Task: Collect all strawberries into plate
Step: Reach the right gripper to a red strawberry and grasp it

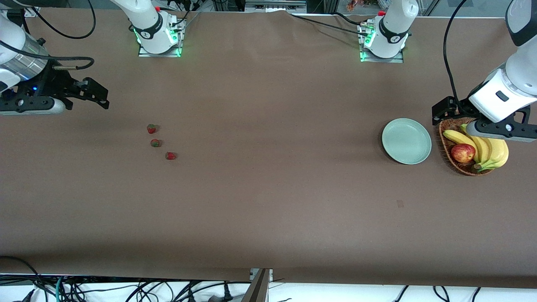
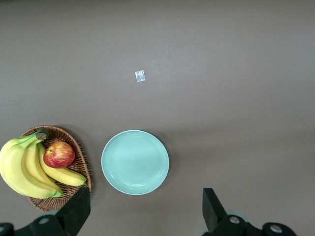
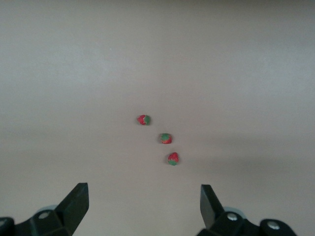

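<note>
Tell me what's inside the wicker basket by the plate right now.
The basket holds a bunch of bananas and a red apple. The fruit covers most of its floor, so anything beneath can't be seen. No strawberries show inside.

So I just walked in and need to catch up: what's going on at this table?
Nothing is held yet. Three strawberries lie in a short row on the table toward the right arm's end, and the plate sits bare toward the left arm's end, beside a basket of bananas and an apple. The right gripper hangs open over the table near the berries; the left gripper hangs open over the basket's edge.
</note>
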You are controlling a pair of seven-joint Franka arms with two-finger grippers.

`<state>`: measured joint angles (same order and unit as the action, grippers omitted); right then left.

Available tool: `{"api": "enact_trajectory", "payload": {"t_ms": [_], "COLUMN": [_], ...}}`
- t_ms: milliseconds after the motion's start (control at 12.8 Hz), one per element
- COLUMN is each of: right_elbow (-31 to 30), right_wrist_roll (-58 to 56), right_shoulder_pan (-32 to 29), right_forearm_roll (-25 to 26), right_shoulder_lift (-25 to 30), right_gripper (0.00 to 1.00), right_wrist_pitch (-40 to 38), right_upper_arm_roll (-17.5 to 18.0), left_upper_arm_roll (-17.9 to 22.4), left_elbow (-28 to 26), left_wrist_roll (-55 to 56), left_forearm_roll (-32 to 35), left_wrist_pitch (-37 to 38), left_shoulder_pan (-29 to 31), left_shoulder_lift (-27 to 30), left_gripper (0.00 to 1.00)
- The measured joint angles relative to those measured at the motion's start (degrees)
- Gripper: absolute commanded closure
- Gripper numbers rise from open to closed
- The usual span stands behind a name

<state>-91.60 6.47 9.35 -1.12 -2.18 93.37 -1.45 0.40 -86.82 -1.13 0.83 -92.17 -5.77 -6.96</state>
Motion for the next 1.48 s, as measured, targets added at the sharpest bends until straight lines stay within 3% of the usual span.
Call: {"api": "enact_trajectory", "payload": {"t_ms": [468, 702, 1247, 1481], "right_elbow": [-0.6, -1.0, -10.9, -12.0], "right_wrist_roll": [-0.3, -0.3, -1.3, -1.3], "right_shoulder_pan": [1.3, 3.6, 4.1, 4.3], "right_forearm_roll": [0.7, 0.7, 0.6, 0.5], "right_shoulder_lift": [-12.6, -15.1, -27.1, -29.4], "right_gripper": [0.0, 0.0, 0.0, 0.03], "right_wrist_pitch": [0.5, 1.2, 24.4, 27.6], "right_upper_arm_roll": [0.2, 0.3, 1.2, 1.7], "left_upper_arm_roll": [0.0, 0.0, 0.0, 0.0], "left_elbow": [0.0, 0.0, 0.1, 0.1], "left_wrist_roll": [0.0, 0.0, 0.0, 0.0], "left_forearm_roll": [0.0, 0.0, 0.0, 0.0], "left_wrist_pitch": [0.0, 0.0, -0.1, -0.1], "left_shoulder_pan": [0.0, 0.0, 0.0, 0.0], "left_shoulder_lift": [0.0, 0.0, 0.0, 0.0], "left_gripper": [0.0, 0.0, 0.0, 0.0]}}
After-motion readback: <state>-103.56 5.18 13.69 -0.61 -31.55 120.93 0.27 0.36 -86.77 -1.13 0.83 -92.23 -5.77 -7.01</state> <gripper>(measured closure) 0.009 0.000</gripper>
